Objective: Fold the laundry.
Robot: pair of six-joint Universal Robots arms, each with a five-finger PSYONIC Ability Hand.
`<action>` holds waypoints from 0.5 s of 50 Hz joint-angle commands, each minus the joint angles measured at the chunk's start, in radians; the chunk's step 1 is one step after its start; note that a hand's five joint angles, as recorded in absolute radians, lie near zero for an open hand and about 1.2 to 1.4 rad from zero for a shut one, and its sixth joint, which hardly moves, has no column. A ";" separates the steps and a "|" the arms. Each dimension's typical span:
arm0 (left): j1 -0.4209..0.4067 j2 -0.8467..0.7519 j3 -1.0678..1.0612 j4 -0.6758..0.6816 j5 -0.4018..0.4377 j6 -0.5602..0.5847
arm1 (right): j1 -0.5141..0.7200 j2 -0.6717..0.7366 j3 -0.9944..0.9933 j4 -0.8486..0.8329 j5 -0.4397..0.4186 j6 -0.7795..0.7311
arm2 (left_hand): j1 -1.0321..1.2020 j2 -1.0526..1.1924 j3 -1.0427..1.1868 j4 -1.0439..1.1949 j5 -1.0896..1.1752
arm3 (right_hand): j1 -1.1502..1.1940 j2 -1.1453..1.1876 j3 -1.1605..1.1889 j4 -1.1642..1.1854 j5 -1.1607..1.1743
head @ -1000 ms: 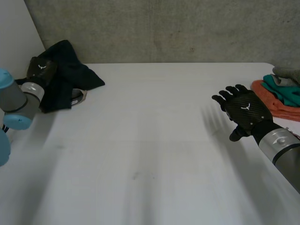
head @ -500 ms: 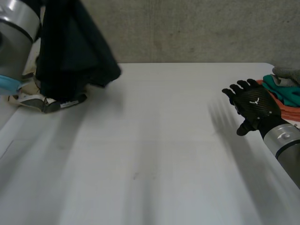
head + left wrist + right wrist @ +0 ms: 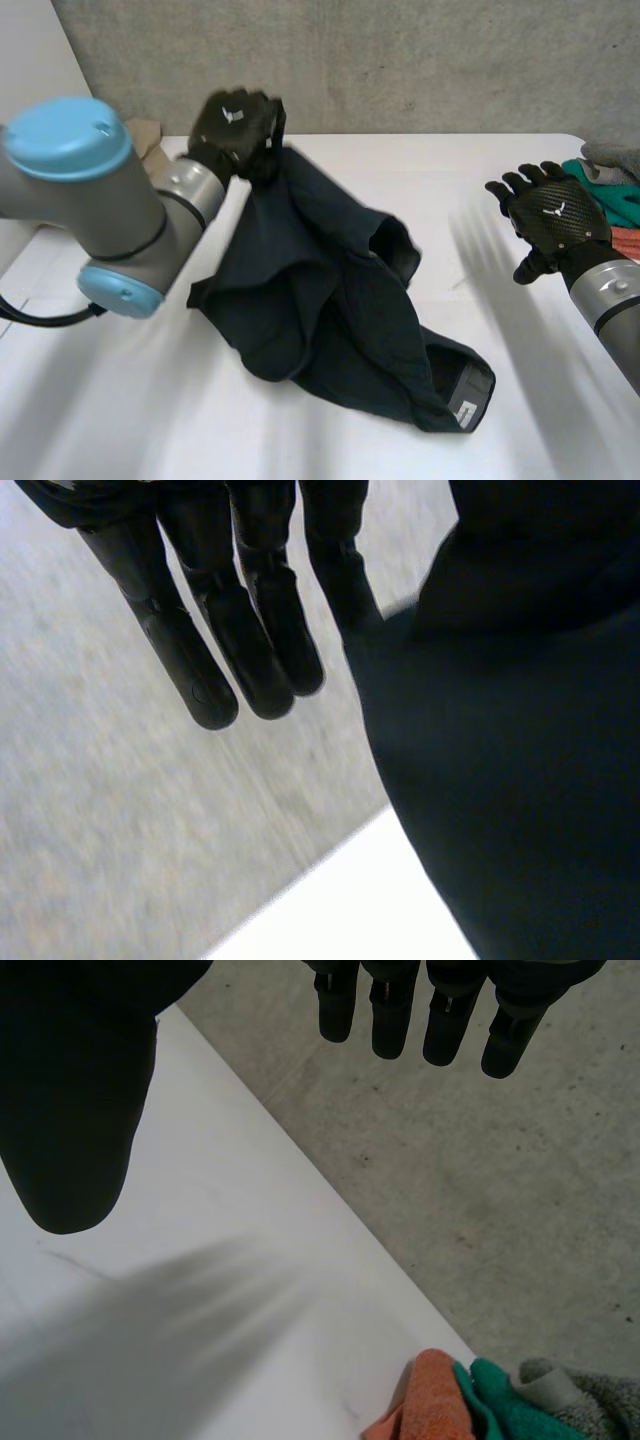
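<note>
- Grey concrete wall (image 3: 400,60) at the far side, white table (image 3: 330,170) in front of it — that's my working surface.
- Left hand (image 3: 238,122) is raised over the far left of the table, gripping the dark garment (image 3: 330,300) by its top edge.
- On my left wrist camera the cloth is caught at the thumb side of the hand, while the other fingers (image 3: 190,660) hang straight beside it, touching nothing.
- Garment hangs from that grip and trails down toward the near right. Its lower part lies crumpled across the middle of the table, with a pale label (image 3: 462,408) at the near right end.
- Left arm (image 3: 90,200) reaches in from the left side, blue cap up high.
- Right hand (image 3: 555,215) hovers over the right of the table, well apart from the garment, fingers (image 3: 390,1010) straight and spread, holding nothing.
- Folded stack (image 3: 600,195) — orange, teal, grey — sits at the far right edge, just beyond the right hand.
</note>
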 commanded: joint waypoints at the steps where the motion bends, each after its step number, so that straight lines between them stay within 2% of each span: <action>1: -0.021 -0.012 -0.059 -0.060 -0.039 0.101 | 0.012 -0.003 -0.021 0.096 0.046 0.021 | -0.304 -0.352 -0.355 -0.352 -0.358 | -0.059 -0.042 -0.033 -0.036 -0.044; 4: -0.030 0.062 -0.102 -0.069 -0.051 0.109 | 0.031 -0.012 -0.063 0.190 0.100 0.065 | -0.460 -0.509 -0.511 -0.508 -0.515 | -0.059 -0.042 -0.033 -0.036 -0.044; 5: -0.033 0.114 -0.142 -0.071 -0.069 0.109 | 0.054 -0.023 -0.102 0.274 0.140 0.119 | -0.504 -0.553 -0.555 -0.552 -0.559 | -0.059 -0.042 -0.033 -0.036 -0.044; 8: -0.030 0.175 -0.196 -0.069 -0.106 0.109 | 0.095 -0.038 -0.182 0.407 0.192 0.220 | -0.513 -0.562 -0.564 -0.561 -0.568 | -0.059 -0.042 -0.033 -0.036 -0.044; 11: -0.041 0.264 -0.275 -0.069 -0.184 0.101 | 0.133 -0.044 -0.282 0.547 0.229 0.336 | -0.566 -0.615 -0.617 -0.614 -0.621 | -0.059 -0.042 -0.033 -0.036 -0.044; 15: -0.059 0.327 -0.334 -0.069 -0.253 0.074 | 0.183 -0.046 -0.405 0.664 0.234 0.472 | -0.575 -0.623 -0.626 -0.623 -0.629 | -0.059 -0.042 -0.033 -0.036 -0.044; 19: -0.076 0.329 -0.361 -0.068 -0.309 -0.017 | 0.265 -0.020 -0.530 0.698 0.238 0.562 | -0.595 -0.644 -0.647 -0.644 -0.650 | -0.059 -0.042 -0.033 -0.036 -0.044; 23: -0.079 0.268 -0.345 -0.071 -0.326 -0.080 | 0.376 0.103 -0.661 0.695 0.263 0.578 | -0.598 -0.647 -0.650 -0.647 -0.653 | -0.059 -0.042 -0.033 -0.036 -0.044; 25: -0.081 0.204 -0.308 -0.072 -0.326 -0.086 | 0.426 0.178 -0.750 0.707 0.307 0.576 | -0.595 -0.644 -0.647 -0.644 -0.650 | -0.059 -0.042 -0.033 -0.036 -0.044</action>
